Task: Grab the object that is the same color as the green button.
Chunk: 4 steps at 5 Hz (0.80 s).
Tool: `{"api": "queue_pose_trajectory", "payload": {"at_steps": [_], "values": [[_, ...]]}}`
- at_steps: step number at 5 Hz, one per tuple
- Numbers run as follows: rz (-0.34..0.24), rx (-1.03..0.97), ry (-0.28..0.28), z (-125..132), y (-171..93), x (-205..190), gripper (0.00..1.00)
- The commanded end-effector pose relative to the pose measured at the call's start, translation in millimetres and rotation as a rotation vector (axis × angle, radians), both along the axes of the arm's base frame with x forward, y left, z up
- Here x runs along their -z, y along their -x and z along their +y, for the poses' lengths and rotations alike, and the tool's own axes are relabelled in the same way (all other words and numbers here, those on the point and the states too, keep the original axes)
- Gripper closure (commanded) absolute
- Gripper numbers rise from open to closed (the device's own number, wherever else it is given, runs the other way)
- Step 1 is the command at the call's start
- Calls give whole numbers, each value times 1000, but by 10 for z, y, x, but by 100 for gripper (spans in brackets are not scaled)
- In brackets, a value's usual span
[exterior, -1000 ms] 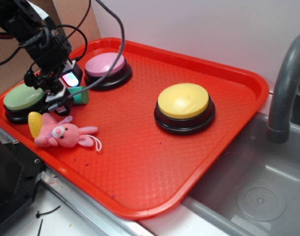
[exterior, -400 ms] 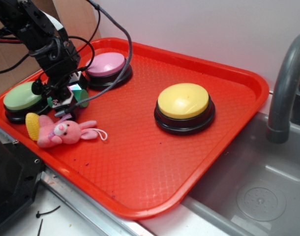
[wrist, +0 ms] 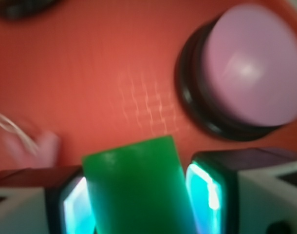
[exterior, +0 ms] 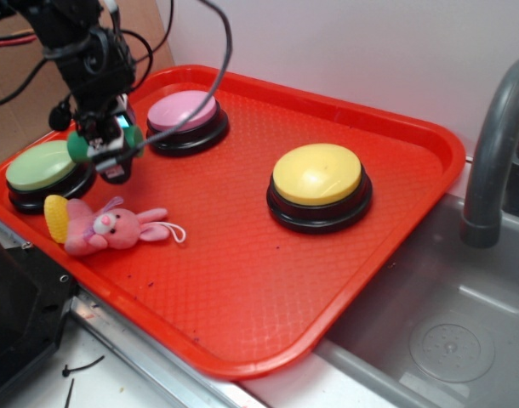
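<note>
My gripper (exterior: 105, 146) is shut on the small dark green cylinder (exterior: 79, 146) and holds it lifted above the red tray (exterior: 242, 255), between the pale green button (exterior: 40, 167) and the pink button (exterior: 183, 112). In the wrist view the cylinder (wrist: 136, 187) fills the gap between my two glowing pads (wrist: 204, 187), with the pink button (wrist: 250, 68) at upper right. The green button does not show in the wrist view.
A yellow button (exterior: 317, 174) sits mid-tray. A pink plush rabbit (exterior: 115, 228) with a yellow piece lies near the tray's front-left edge, just below my gripper. A grey faucet (exterior: 496, 136) and sink (exterior: 430, 340) are at the right. Cables hang from the arm.
My gripper has closed on the green cylinder and lifted it off the tray, rising up and slightly left. The plush rabbit was nudged a little and now lies still.
</note>
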State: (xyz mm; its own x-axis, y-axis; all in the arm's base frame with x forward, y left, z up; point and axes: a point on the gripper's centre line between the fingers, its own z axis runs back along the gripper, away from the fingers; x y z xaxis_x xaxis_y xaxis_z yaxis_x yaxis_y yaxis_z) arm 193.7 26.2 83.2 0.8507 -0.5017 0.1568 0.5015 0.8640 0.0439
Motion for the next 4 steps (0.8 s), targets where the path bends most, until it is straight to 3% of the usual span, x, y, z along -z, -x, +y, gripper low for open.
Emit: {"api": "queue_pose_trajectory", "payload": {"at_steps": [1, 2, 3, 4], "values": [[55, -400, 70, -449, -276, -754, 100], [100, -551, 75, -577, -313, -1053, 100], [88, -605, 95, -644, -299, -1182, 100], [96, -657, 41, -642, -275, -1088, 100]]}}
